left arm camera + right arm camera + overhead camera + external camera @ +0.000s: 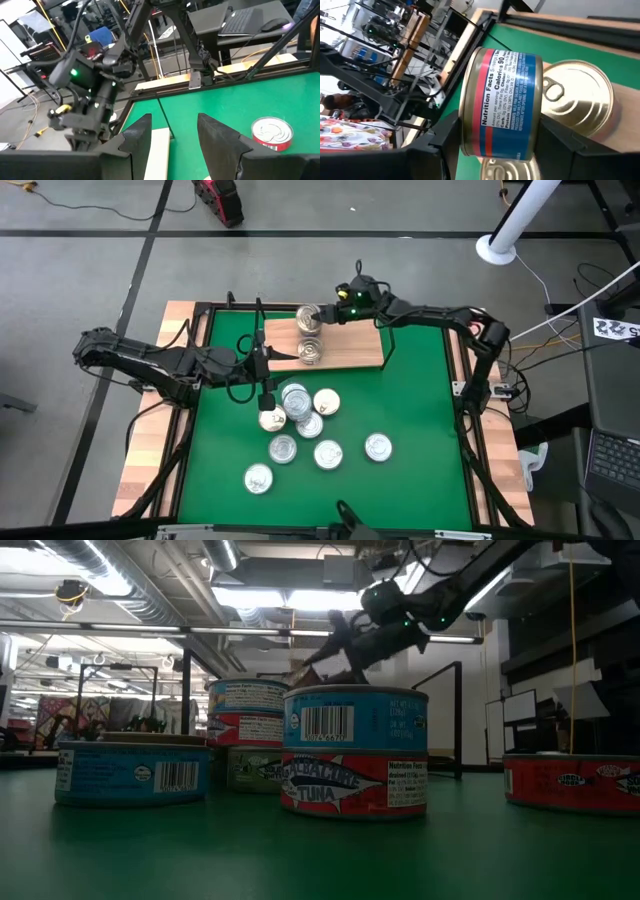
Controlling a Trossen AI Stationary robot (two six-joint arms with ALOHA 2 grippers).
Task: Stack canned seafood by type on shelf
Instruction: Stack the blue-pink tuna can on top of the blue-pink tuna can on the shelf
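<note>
Green felt is covering the bench, and the shelf is sitting against its far edge, midway between left and right. The right gripper is hovering over the shelf's left end — its fingers are clamped on a red-and-blue tin, carried roughly upright with the label facing the wrist camera. Directly below it another silver-lidded can is resting on the board, with a second can just beside it toward the shelf's near edge. The remaining canned seafood is lying loose around the middle of the bench, some tins touching, two stacked in the low view.

The left gripper is waiting near the shelf's near-left corner, its fingers spread apart and holding nothing.

The step in hand looks like setting the carried tin onto a matching can. Doing it well probably means:
- checking that the label below is the same type, which is hard to tell here
- holding the wrist so the tin stays flat, lid up
- centring it over the lower rim before descending — an off-centre release could tip both
- opening only once the weight is resting
</note>
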